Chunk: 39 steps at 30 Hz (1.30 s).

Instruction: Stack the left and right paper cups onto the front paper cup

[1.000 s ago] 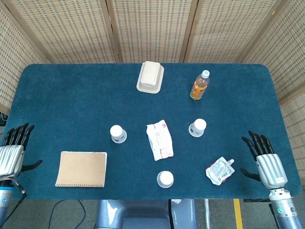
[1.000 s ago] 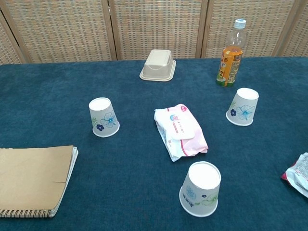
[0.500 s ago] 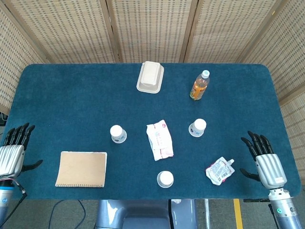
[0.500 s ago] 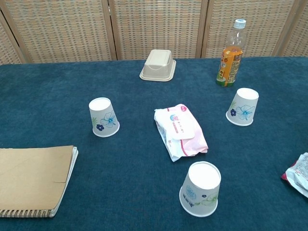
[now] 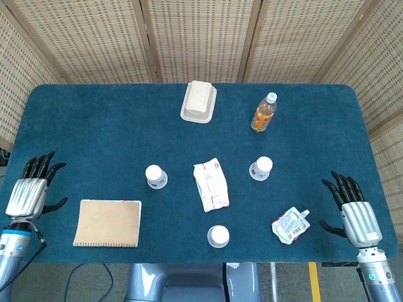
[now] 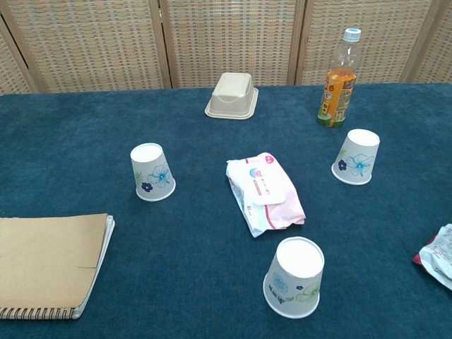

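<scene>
My left hand (image 5: 31,189) was at the left table edge, fingers spread apart, holding nothing, touching nothing I could see. My right hand (image 5: 354,211) was at the near right edge, also spread w/ nothing in it. Neither showed in the chest view.

All 3 cups stood upside down, well apart: left cup (image 6: 152,172) left of centre, right cup (image 6: 356,157) on the right, front cup (image 6: 296,277) near the near edge, approx. in the middle. No stacking done yet.

The table (image 5: 94,126) had a dark blue cloth top w/ rounded corners. A pink-white wipes pack (image 6: 264,193) lay btw the left and right cups, just beyond the front cup. A brown spiral notebook (image 6: 46,263) lay near-left. A beige lidded box (image 6: 232,95) sat at the far side, an orange drink bottle (image 6: 339,79) stood upright to its right, beyond the right cup. A crumpled pouch (image 5: 290,225) lay near-right, btw the front cup and my right hand. Behind the table stood woven wicker screens (image 6: 226,39) in wood frames.

Vs 0.5 s ago: my left hand had moved in toward the table, tilted a bit to the right; right hand barely shifted. Cups and the rest hadn't moved.
</scene>
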Each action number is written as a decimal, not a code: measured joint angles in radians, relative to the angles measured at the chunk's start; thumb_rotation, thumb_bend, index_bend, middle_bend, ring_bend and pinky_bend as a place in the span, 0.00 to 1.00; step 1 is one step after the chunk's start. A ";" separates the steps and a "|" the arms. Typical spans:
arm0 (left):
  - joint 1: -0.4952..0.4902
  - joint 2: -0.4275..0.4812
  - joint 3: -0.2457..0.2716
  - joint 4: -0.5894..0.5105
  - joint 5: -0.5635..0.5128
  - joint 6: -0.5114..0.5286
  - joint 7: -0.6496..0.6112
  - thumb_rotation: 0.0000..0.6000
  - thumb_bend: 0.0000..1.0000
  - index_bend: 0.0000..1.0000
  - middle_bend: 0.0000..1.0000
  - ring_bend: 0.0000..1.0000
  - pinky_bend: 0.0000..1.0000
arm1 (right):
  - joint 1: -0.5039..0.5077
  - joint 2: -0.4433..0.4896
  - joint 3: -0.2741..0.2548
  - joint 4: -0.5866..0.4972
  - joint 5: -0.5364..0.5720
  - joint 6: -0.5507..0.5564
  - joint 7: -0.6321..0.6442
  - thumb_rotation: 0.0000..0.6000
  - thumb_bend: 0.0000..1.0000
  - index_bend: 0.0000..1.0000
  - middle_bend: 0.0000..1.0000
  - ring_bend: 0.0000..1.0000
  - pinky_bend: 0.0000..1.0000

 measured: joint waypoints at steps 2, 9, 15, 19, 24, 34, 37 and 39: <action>-0.017 -0.002 -0.008 0.000 -0.012 -0.023 0.006 1.00 0.25 0.21 0.00 0.00 0.00 | 0.000 0.000 0.000 0.000 -0.001 0.000 0.000 1.00 0.09 0.16 0.00 0.00 0.00; -0.101 -0.014 -0.045 0.011 -0.062 -0.134 0.022 1.00 0.25 0.20 0.00 0.00 0.00 | 0.000 0.002 0.002 0.000 0.003 0.000 0.010 1.00 0.09 0.16 0.00 0.00 0.00; -0.197 -0.028 -0.079 0.019 -0.131 -0.256 0.052 1.00 0.32 0.19 0.00 0.00 0.00 | 0.002 0.005 0.007 0.005 0.017 -0.008 0.030 1.00 0.09 0.16 0.00 0.00 0.00; -0.252 -0.049 -0.095 0.022 -0.181 -0.304 0.104 1.00 0.36 0.19 0.00 0.00 0.00 | 0.004 0.007 0.011 0.011 0.027 -0.016 0.045 1.00 0.09 0.16 0.00 0.00 0.00; -0.303 -0.076 -0.103 0.027 -0.239 -0.346 0.156 1.00 0.36 0.18 0.00 0.00 0.00 | 0.007 0.008 0.015 0.020 0.040 -0.027 0.063 1.00 0.09 0.16 0.00 0.00 0.00; -0.396 -0.133 -0.101 0.064 -0.355 -0.416 0.250 1.00 0.24 0.18 0.00 0.00 0.00 | 0.013 0.008 0.027 0.041 0.073 -0.054 0.100 1.00 0.09 0.16 0.00 0.00 0.00; -0.434 -0.162 -0.100 0.088 -0.399 -0.428 0.294 1.00 0.24 0.18 0.00 0.00 0.00 | 0.015 0.007 0.031 0.049 0.084 -0.063 0.112 1.00 0.09 0.16 0.00 0.00 0.00; -0.454 -0.180 -0.100 0.102 -0.420 -0.434 0.311 1.00 0.24 0.18 0.00 0.00 0.00 | 0.016 0.007 0.034 0.055 0.091 -0.069 0.119 1.00 0.09 0.16 0.00 0.00 0.00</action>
